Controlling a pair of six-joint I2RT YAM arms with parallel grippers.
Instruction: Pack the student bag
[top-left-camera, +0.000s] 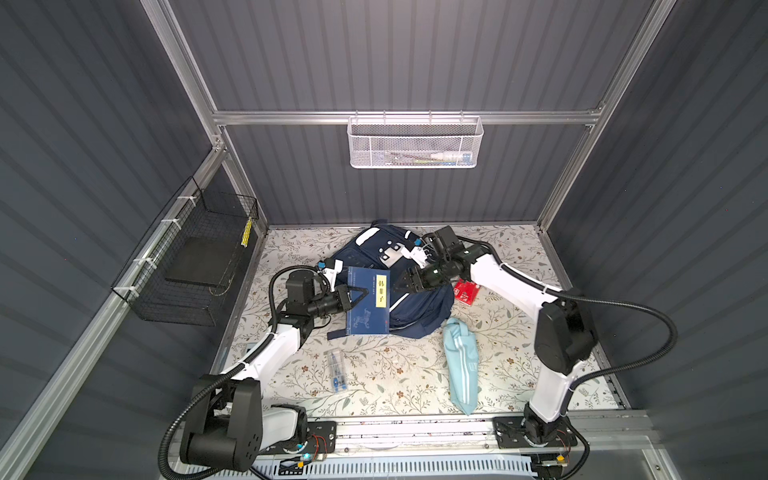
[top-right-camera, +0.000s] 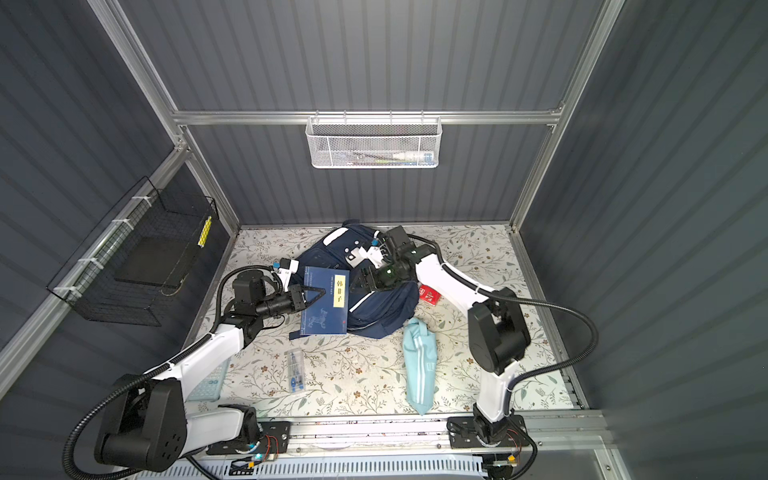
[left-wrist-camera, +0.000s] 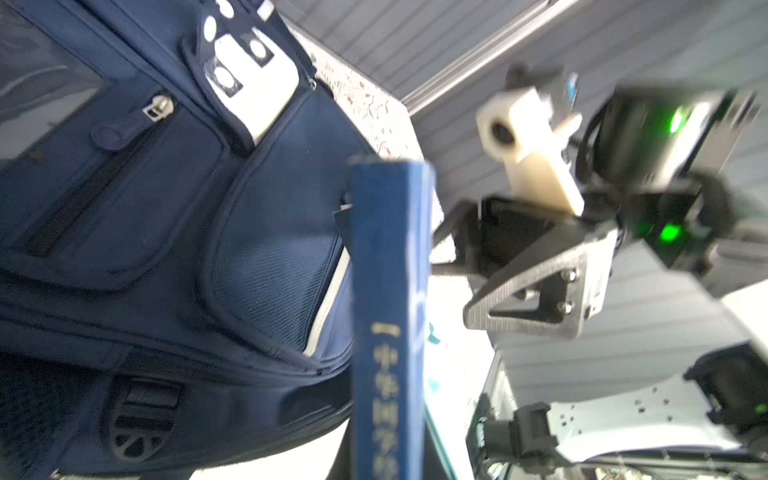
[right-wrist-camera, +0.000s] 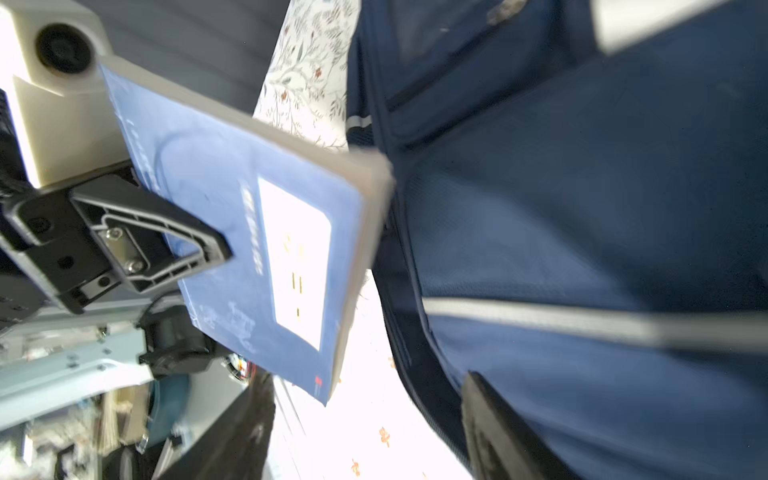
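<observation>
Navy-blue fabric student bag (top-left-camera: 422, 309) lies at the far centre of the floral surface (top-left-camera: 395, 374). The left hand (top-left-camera: 360, 296) is clamped on the left edge of a blue book (top-left-camera: 370, 316) at the bag's left side. The right hand (top-left-camera: 401, 283), fingers apart, hovers just right of the book.

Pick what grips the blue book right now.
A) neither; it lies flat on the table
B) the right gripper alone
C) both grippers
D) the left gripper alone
D: in a top view the left gripper is shut on the left edge of the blue book, while the right gripper has its jaws apart beside the book's other edge, over the student bag.
</observation>
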